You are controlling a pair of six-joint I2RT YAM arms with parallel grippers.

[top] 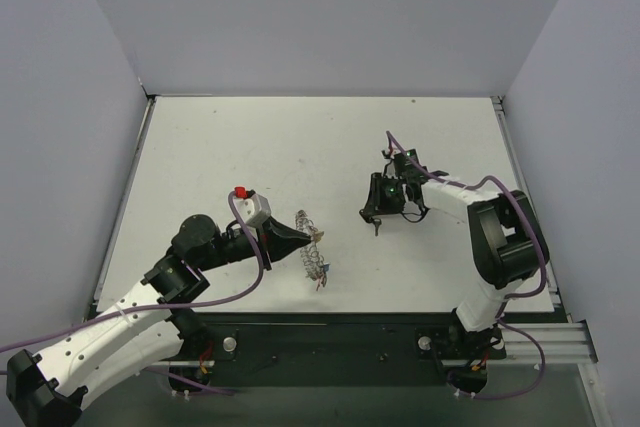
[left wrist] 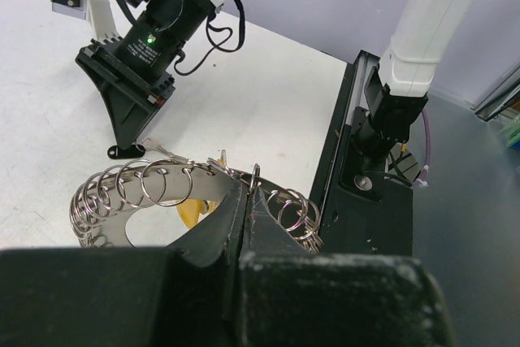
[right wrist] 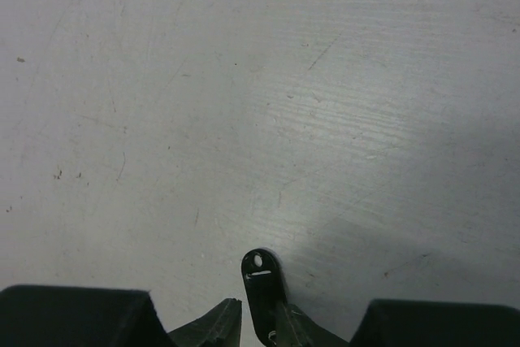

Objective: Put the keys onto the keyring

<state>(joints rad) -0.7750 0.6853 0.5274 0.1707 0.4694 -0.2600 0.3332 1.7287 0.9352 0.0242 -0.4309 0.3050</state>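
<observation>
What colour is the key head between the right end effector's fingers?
The key head is black; right wrist view.

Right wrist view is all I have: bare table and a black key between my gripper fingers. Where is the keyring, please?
Observer: The keyring is left of your right gripper and the black key between its fingers, apart from both.
Operator: Does it lie free?
Observer: No, the left gripper is shut on its rim.
Operator: Are other keys near it?
Observer: A yellow key head shows inside the ring.
</observation>
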